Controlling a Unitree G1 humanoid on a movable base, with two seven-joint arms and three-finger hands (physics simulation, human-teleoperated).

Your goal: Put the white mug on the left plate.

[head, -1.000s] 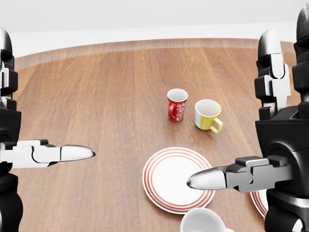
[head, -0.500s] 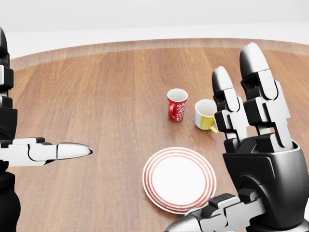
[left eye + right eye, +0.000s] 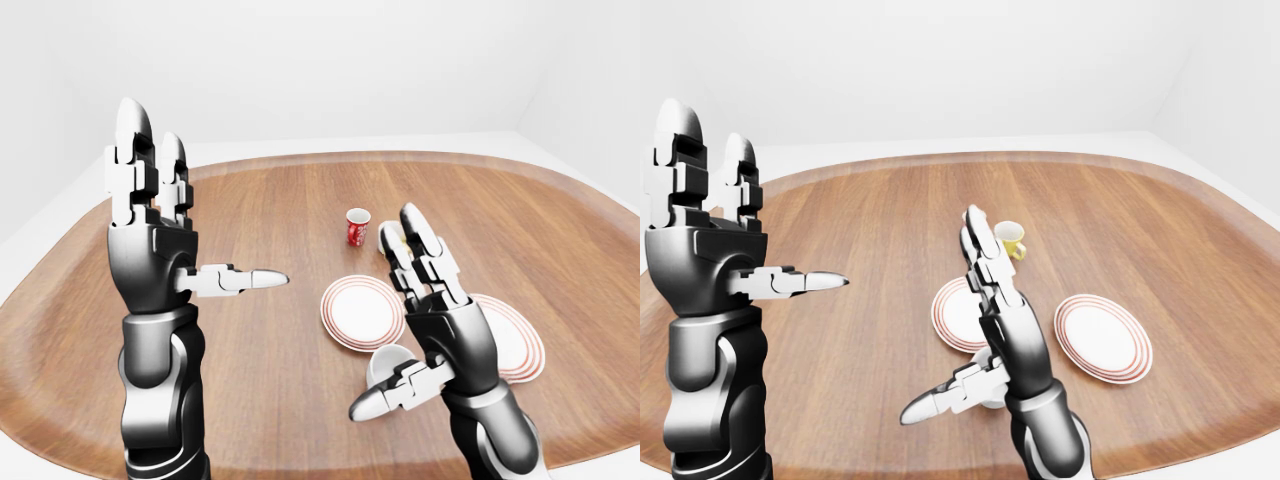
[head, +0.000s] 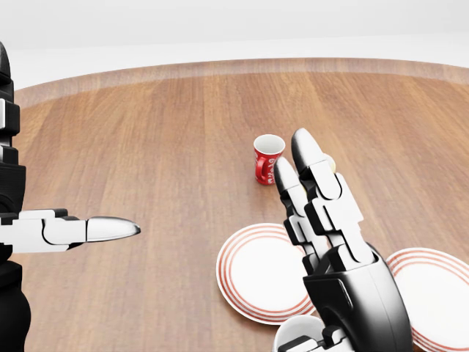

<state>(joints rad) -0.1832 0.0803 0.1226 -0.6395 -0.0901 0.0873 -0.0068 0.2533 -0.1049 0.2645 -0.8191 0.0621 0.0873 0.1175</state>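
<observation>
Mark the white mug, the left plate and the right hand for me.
white mug (image 3: 386,362), left-eye view, on its rim, beside the right hand's thumb.
left plate (image 3: 358,312), left-eye view, on its bare white centre.
right hand (image 3: 452,338), left-eye view, on the back of the hand, fingers open.

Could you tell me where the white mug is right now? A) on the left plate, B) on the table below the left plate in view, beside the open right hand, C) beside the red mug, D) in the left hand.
B: the white mug stands on the table below the left plate, by the open right hand.
</observation>
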